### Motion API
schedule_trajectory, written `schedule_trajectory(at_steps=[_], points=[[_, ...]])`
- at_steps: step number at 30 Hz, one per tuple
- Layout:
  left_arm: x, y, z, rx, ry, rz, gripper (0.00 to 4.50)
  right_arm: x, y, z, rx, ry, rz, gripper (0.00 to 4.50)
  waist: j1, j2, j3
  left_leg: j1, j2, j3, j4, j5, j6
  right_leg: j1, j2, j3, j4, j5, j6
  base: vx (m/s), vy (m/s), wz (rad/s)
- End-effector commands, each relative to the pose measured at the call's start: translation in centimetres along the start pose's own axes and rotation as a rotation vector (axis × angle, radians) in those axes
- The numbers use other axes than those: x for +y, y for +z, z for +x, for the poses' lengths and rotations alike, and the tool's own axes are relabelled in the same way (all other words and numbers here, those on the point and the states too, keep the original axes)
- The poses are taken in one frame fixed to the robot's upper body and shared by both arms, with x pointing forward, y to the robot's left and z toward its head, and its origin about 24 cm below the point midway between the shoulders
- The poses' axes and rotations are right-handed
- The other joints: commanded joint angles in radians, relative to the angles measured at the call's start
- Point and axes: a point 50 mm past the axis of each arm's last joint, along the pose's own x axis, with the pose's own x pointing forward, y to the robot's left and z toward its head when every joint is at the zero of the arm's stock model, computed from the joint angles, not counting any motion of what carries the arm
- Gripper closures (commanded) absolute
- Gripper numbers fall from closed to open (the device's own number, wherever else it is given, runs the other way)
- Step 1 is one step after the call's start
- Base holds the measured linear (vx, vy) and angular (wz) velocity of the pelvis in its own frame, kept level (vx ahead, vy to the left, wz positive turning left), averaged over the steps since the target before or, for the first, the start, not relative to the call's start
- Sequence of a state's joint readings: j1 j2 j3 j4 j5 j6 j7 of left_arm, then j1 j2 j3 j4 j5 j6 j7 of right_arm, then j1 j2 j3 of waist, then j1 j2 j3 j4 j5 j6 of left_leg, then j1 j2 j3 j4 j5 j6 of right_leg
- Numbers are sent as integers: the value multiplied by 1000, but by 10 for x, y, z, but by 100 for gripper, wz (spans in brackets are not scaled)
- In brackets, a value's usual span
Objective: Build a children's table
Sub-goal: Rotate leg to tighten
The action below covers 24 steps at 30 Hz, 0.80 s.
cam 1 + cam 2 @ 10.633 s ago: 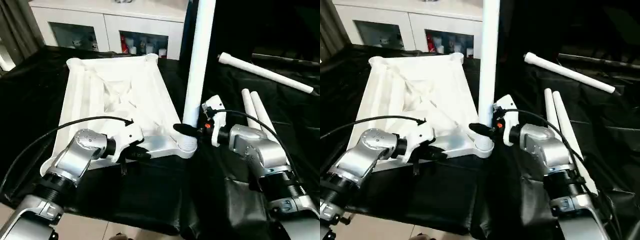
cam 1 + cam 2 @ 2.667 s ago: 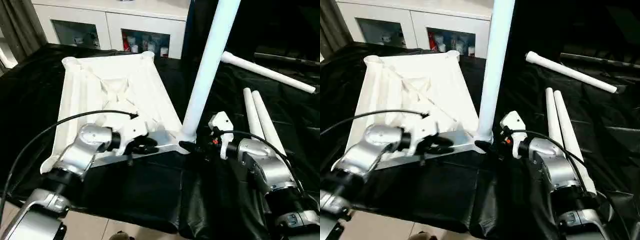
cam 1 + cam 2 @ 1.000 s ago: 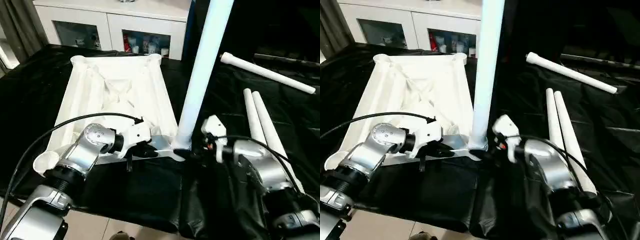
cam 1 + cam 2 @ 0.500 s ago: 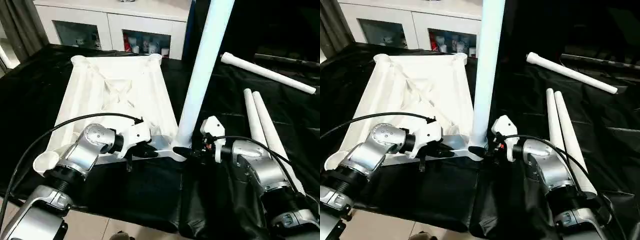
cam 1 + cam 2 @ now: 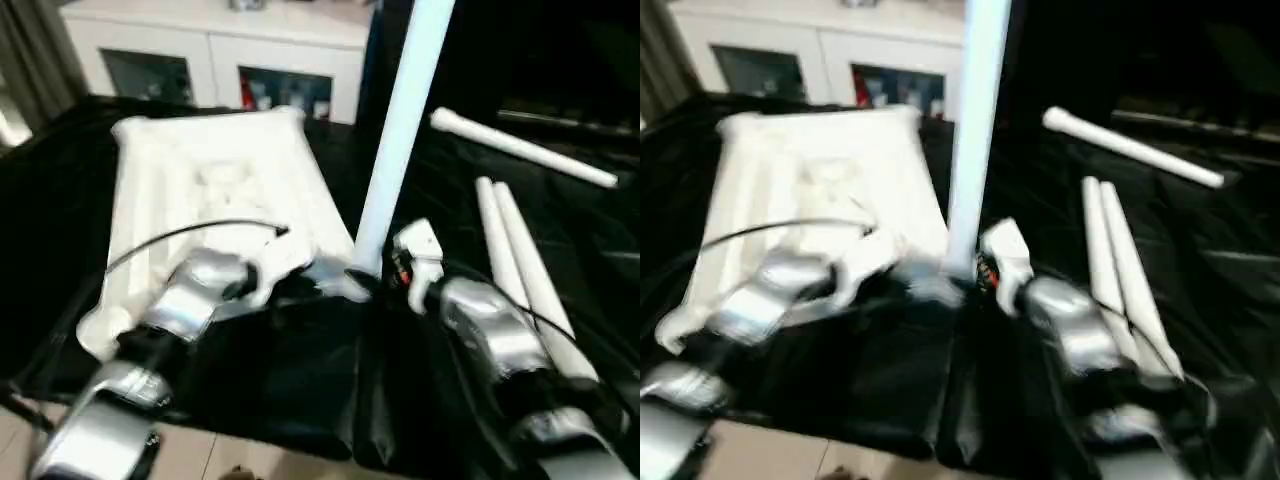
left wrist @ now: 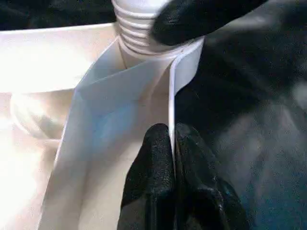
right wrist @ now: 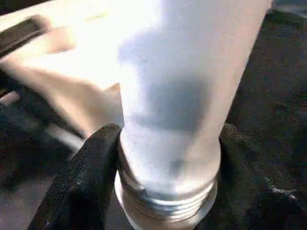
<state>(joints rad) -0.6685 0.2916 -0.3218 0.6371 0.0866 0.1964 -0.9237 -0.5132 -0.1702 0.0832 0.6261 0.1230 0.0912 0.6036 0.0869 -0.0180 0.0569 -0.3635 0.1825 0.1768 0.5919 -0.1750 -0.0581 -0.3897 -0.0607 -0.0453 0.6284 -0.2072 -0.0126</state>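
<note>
The white plastic rectangular table panel [image 5: 210, 170] lies ribbed underside up on the black-covered tabletop [image 5: 300, 390], toward the robot's left. The left hand [image 6: 171, 139] is at the panel's near edge, close to its near right corner. Its two black fingers [image 6: 153, 163] are clenched on the thin upright rim wall, one on each side of it.

At that same corner stands the upright white tubular leg [image 5: 400, 130]. Its ribbed threaded end [image 6: 136, 28] sits in the panel's round corner socket [image 6: 189, 55]. The leg rises past the top of the head views, leaning slightly.

The right hand [image 7: 168, 143] is at the foot of this leg, just above the threaded end. It is grasping the leg, with one black finger [image 7: 91, 177] pressed against each side of the tube. In the left wrist view one of these fingers [image 6: 192, 19] lies against the threaded end, right above the socket rim. The two hands are near each other, the left on the panel, the right on the leg.

Well to the robot's right, two more long white tubular legs [image 5: 510, 250] lie side by side, touching, on the black cover. A fourth white leg [image 5: 520, 150] lies apart from them, farther back and slanted.

Behind the panel stands a white cabinet with glass doors [image 5: 220, 60]. Small coloured items show on its shelf behind the glass, too blurred to name.
</note>
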Motion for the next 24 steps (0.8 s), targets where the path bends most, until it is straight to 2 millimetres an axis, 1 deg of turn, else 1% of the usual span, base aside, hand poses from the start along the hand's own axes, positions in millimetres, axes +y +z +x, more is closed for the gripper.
schedule_trajectory(at_steps=[1,2,3,4,5,6,7,8,9,10,11,12,13,15,16,17,18,19,20,21,22,23,24], points=[[11,7,7,7,151,-95,450,-16,-20,2,120,-262,72,178,3,-1,-57,12,47,-24,-81,-285,-28,34,-91,46,-99,-352,-170,0,0,0],[12,9,9,6,163,-105,450,-16,-20,3,126,-284,74,178,-5,5,-57,13,44,-20,-80,-276,-37,29,-86,48,-95,-309,-185,0,0,0],[11,14,16,14,195,-125,450,-15,-20,9,147,-341,76,178,-5,3,-59,19,42,-22,-79,-288,-44,29,-85,45,-96,-317,-191,0,0,0],[11,16,20,20,208,-124,450,-14,-20,12,156,-362,76,178,-4,3,-60,18,41,-21,-78,-283,-42,30,-87,46,-97,-315,-191,0,0,0],[10,18,24,31,219,-115,450,-12,-19,16,164,-379,83,178,-1,2,-62,11,42,-22,-77,-260,-33,36,-90,48,-96,-281,-190,0,0,0],[4,22,31,42,206,-99,450,-6,-17,23,165,-375,89,178,-1,2,-63,9,41,-19,-75,-250,-27,35,-87,48,-94,-258,-191,0,0,0],[2,23,34,46,202,-91,450,-3,-15,27,159,-363,87,178,-2,3,-63,9,42,-20,-75,-241,-19,36,-87,48,-92,-226,-195,0,0,0],[2,23,34,46,202,-91,450,-3,-15,27,159,-363,87,178,-1,2,-65,9,42,-19,-74,-233,-15,37,-86,47,-90,-206,-198,0,0,0],[1,23,35,51,199,-78,450,0,-12,29,147,-349,83,178,2,2,-67,7,41,-17,-72,-211,-5,40,-86,48,-87,-160,-204,0,0,0],[0,23,35,55,196,-72,450,1,-10,31,131,-340,77,178,3,-5,-68,6,42,-16,-71,-194,7,42,-85,47,-84,-124,-210,0,0,0],[0,22,35,56,193,-70,450,1,-8,31,113,-329,83,178,5,-3,-68,4,41,-15,-71,-179,15,44,-86,46,-82,-103,-214,0,0,0],[0,21,35,58,194,-71,450,2,-6,32,102,-327,89,143,5,-2,-66,4,41,-15,-72,-185,19,43,-87,46,-84,-114,-217,0,0,0],[0,19,34,62,193,-65,450,1,-2,33,71,-314,102,143,5,-9,-65,4,42,-15,-73,-192,21,44,-87,45,-86,-130,-215,0,0,0],[0,18,33,64,191,-57,450,1,0,34,58,-305,104,108,6,-5,-62,7,44,-17,-76,-225,13,40,-90,45,-91,-207,-205,0,0,0],[0,17,31,65,186,-53,450,0,3,34,43,-300,93,105,6,-9,-61,7,44,-17,-77,-232,13,40,-89,45,-93,-220,-201,0,0,0],[0,16,31,65,185,-52,450,-1,4,34,39,-299,89,100,6,-8,-61,6,44,-18,-77,-234,11,40,-90,45,-92,-227,-201,0,0,0],[0,16,30,56,175,-41,450,-1,7,34,27,-290,76,89,6,-5,-63,7,46,-18,-77,-230,9,39,-91,46,-92,-219,-202,0,0,0],[0,15,27,50,162,-31,450,-3,12,33,9,-267,57,67,6,-4,-66,4,47,-18,-76,-210,9,41,-89,46,-86,-175,-208,0,0,0],[-1,15,25,38,144,-10,450,-4,16,31,-8,-239,42,64,6,-5,-68,1,46,-18,-74,-185,17,43,-88,46,-80,-118,-216,0,0,0],[-1,13,23,38,133,-14,450,-7,19,27,-20,-209,32,64,7,-6,-69,0,45,-16,-71,-166,31,46,-86,45,-76,-70,-224,0,0,0],[-1,11,22,40,127,-20,450,-8,21,25,-27,-190,27,62,9,-6,-70,0,45,-15,-69,-152,38,45,-86,45,-73,-46,-226,0,0,0],[-2,11,19,21,98,-2,450,-10,22,19,-22,-133,-1,54,9,-6,-70,-1,45,-14,-68,-142,44,46,-86,45,-71,-27,-231,0,0,0],[-2,8,15,19,79,0,450,-10,22,13,-10,-72,-33,40,10,-8,-69,-3,44,-13,-67,-124,66,49,-84,44,-70,3,-231,0,0,0]])
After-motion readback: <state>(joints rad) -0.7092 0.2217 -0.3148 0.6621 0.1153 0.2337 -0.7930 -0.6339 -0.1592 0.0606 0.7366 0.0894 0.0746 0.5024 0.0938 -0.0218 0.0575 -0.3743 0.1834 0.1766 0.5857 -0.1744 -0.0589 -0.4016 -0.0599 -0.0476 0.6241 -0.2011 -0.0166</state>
